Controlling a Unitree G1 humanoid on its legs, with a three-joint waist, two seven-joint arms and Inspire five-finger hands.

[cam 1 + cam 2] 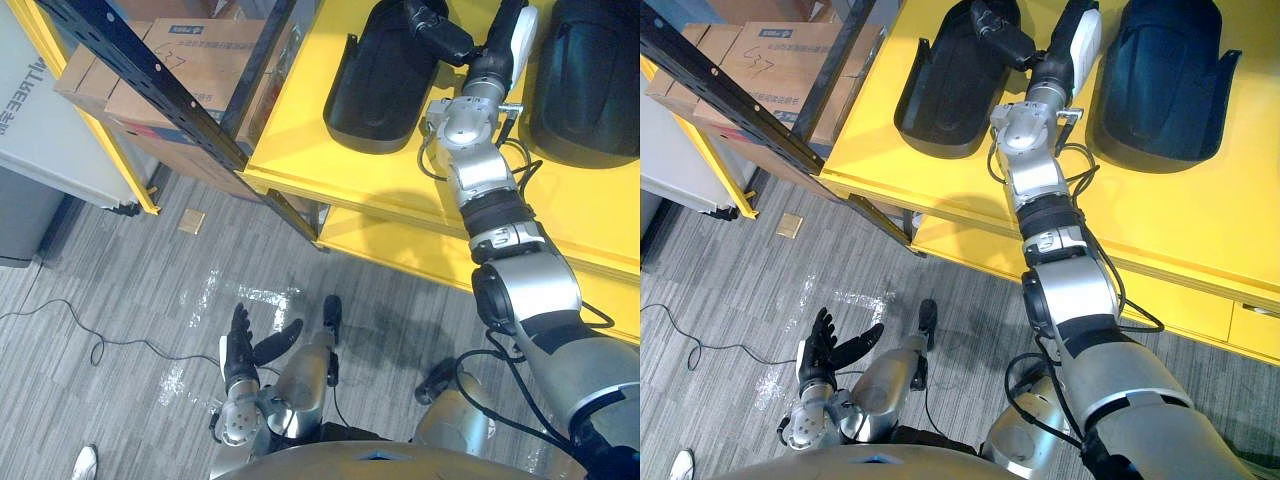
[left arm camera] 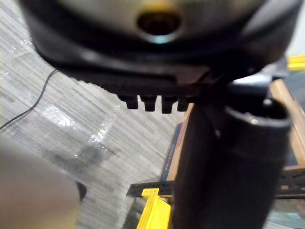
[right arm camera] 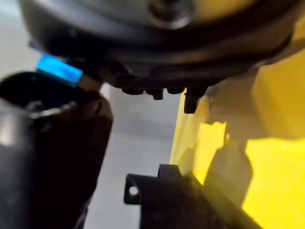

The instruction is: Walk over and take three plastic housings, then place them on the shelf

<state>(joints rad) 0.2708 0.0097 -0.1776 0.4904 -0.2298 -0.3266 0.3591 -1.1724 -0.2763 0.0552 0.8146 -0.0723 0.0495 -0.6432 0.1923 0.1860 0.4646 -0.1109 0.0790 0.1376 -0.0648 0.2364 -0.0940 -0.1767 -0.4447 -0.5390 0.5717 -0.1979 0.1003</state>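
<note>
Right hand [image 1: 488, 58] is up on the yellow shelf [image 1: 330, 150], in the gap between two black housings. Its dark thumb is stretched out over the left housing [image 1: 380, 80], and its fingers stand well apart from it, pointing toward the shelf's back edge. It looks spread and unclenched and seems to grip nothing. The right housing [image 1: 590, 70] lies just beside the hand on the side away from the thumb. Both shells rest hollow side down, set back from the shelf's front edge. The left hand [image 1: 240, 352] hangs low over the grey floor [image 1: 120, 300], fingers straight and empty.

The right eye view shows the same layout, with cardboard boxes [image 1: 750, 60] beyond the shelf's left corner, behind a black rack beam [image 1: 720, 95].

In the left wrist view the left hand's bulk [image 2: 157, 47] and thumb hang over the floor, with nothing between them.

In the right wrist view the right hand [image 3: 157, 38] hovers close over the shelf. A black housing rim with a pierced lug [image 3: 131, 191] lies just past it, and I cannot tell which shell it belongs to.

The housings look like stiff moulded shells, probably light, with a glossy skin that could slip under the fingers. The domed back offers little purchase. The rim looks the better hold, with fingers hooked under it and the thumb on the outer wall.
</note>
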